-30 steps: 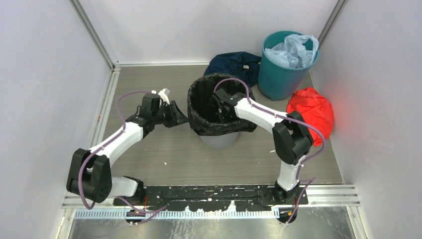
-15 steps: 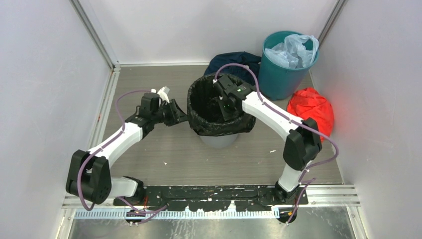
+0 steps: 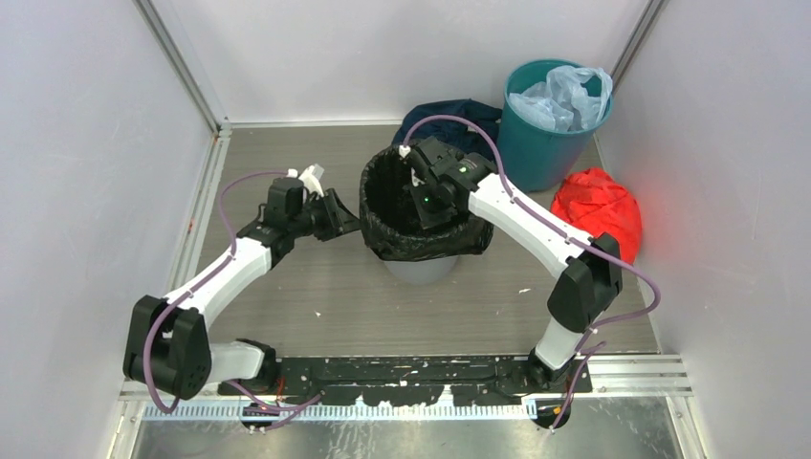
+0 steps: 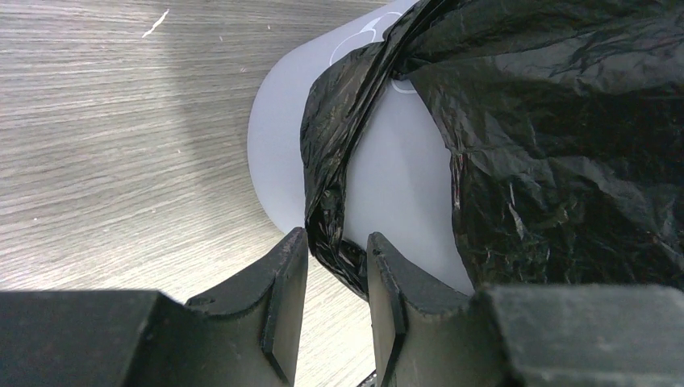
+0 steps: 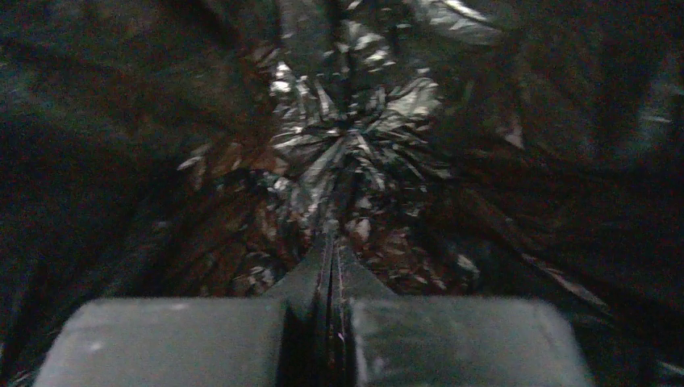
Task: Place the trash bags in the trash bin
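The black trash bag (image 3: 426, 244) lines the light grey trash bin (image 3: 421, 271), its edge folded over the rim. My left gripper (image 3: 348, 224) is at the bin's left side. In the left wrist view the left gripper (image 4: 337, 250) is part open around a taut fold of the bag (image 4: 327, 185) at its fingertips, against the bin wall (image 4: 399, 185). My right gripper (image 3: 421, 203) reaches down inside the bag. In the right wrist view the right gripper (image 5: 332, 242) is shut, its tips pointing at the bag's crinkled, gathered bottom (image 5: 355, 137).
A teal bin (image 3: 540, 143) holding a pale blue bag (image 3: 564, 96) stands at the back right. A red cloth bundle (image 3: 598, 215) lies right of the grey bin, and a dark blue cloth (image 3: 449, 120) lies behind it. Walls close in on three sides.
My right arm has stretched out, its wrist shifting toward the back over the bin's mouth. The left arm has eased slightly up, the bag fold still between its fingertips.
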